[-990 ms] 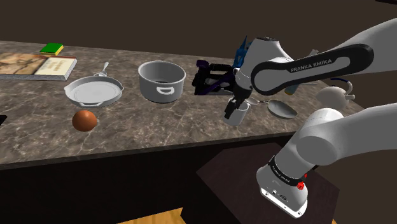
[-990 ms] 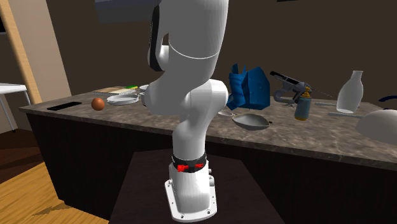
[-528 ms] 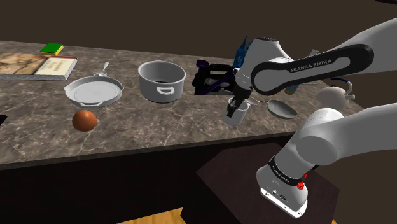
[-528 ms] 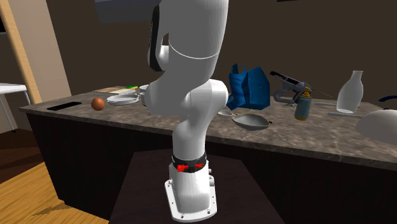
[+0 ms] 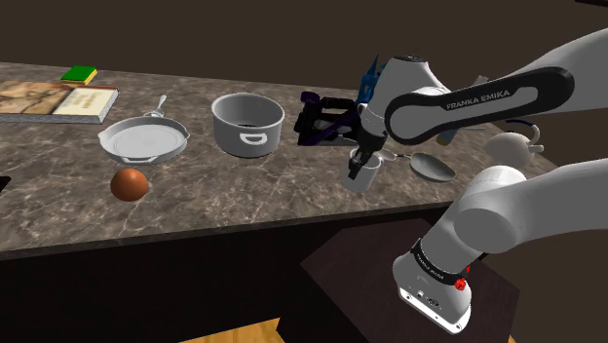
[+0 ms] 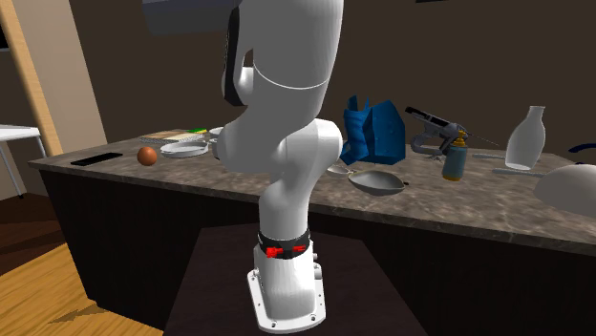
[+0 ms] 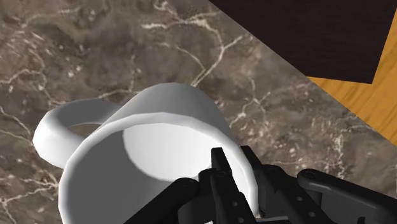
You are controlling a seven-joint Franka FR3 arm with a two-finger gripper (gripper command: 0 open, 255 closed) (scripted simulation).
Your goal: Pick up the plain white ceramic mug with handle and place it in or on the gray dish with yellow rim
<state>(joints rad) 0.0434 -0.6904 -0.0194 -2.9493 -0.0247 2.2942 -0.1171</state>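
Observation:
A plain white mug [image 5: 366, 176] with a handle stands on the marble counter [image 5: 244, 209] near its front edge. My black gripper [image 5: 358, 166] comes down onto it from above and is shut on its wall. In the wrist view one finger sits inside the mug [image 7: 153, 133] and the other outside, so the gripper [image 7: 236, 164] clasps the rim on the side away from the handle. The shallow grey dish [image 5: 433, 168] lies on the counter just to the shoulder view's right of the mug, and it is the same grey dish [image 6: 377, 181] that lies beyond the arm's base.
A grey pot [image 5: 247, 123], a frying pan [image 5: 144, 139] and a brown ball [image 5: 129, 184] lie to the shoulder view's left. A dark purple tool [image 5: 322, 119] lies behind the mug. A white teapot [image 5: 509, 148] stands past the dish. A blue object [image 6: 374, 129] and a bottle [image 6: 525, 138] stand further back.
The fingers have gone from wide apart to shut on the mug's wall. The arm and the mug have hardly moved.

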